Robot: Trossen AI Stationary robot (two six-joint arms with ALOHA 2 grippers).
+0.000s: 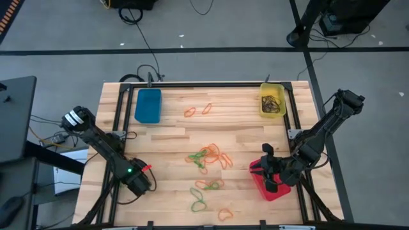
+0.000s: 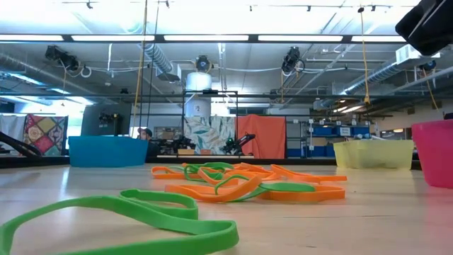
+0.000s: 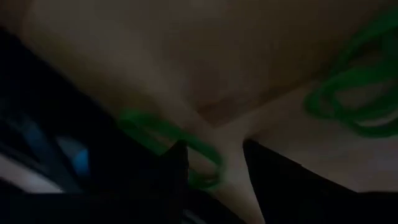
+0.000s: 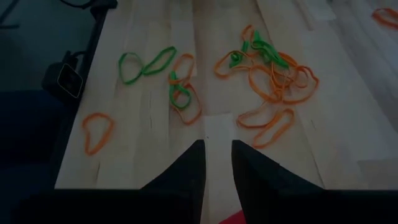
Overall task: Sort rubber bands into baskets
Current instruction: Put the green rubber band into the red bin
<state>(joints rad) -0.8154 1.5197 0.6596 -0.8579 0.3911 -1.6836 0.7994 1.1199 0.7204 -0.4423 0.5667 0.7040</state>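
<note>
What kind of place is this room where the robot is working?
Probably a robotics lab or workshop in an industrial-style hall. The low view shows exposed ceiling ducts and long strip lights; the high view shows a wooden table on a grey floor with loose cables.

Three baskets stand on the tabletop (image 1: pixel 172 137): one blue basket (image 1: pixel 147 105), one yellow basket (image 1: pixel 272 100) and one red basket (image 1: pixel 271 184). Two arms reach over it, one from each side. The loose rubber bands (image 1: pixel 208 158), orange and green, overlap too much for an exact count; two orange ones (image 1: pixel 198 110) lie apart from the rest.
</note>
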